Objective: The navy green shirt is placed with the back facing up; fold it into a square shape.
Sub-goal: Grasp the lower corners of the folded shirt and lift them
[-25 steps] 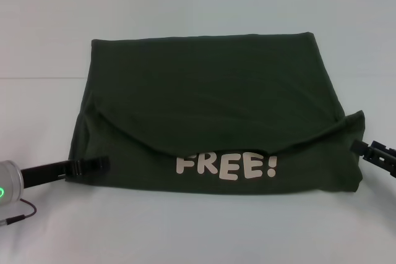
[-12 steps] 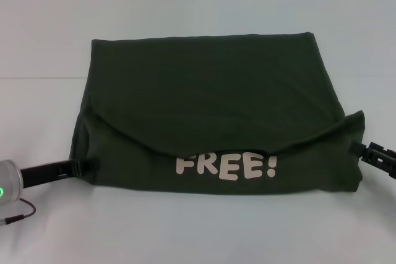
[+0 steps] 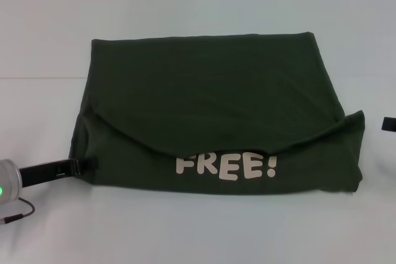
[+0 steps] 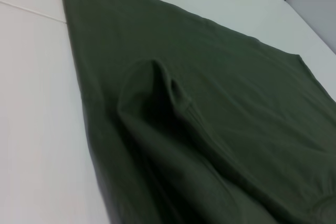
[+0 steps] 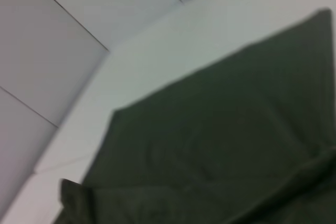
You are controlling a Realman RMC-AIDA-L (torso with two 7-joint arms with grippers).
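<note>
The navy green shirt [image 3: 210,109] lies folded into a wide rectangle on the white table [image 3: 198,4]. Its upper layer ends in a curved edge above the pale print "FREE!" [image 3: 226,166] near the front. My left gripper [image 3: 73,167] lies low at the shirt's front left corner, its tip just at the fabric edge. Only a black tip of my right gripper [image 3: 388,124] shows at the picture's right border, apart from the shirt's right edge. The left wrist view shows the shirt [image 4: 199,119] with a raised fold. The right wrist view shows the shirt [image 5: 220,145] from the other side.
A thin cable [image 3: 18,214] runs on the table beside my left arm's silver wrist [image 3: 7,180], which carries a green light. Pale wall panels [image 5: 63,35] stand beyond the table's far edge in the right wrist view.
Both grippers have drawn back outward from the shirt: the left one slid left off the fabric to its edge, the right one moved right and up, nearly out of view. The shirt stays folded.
</note>
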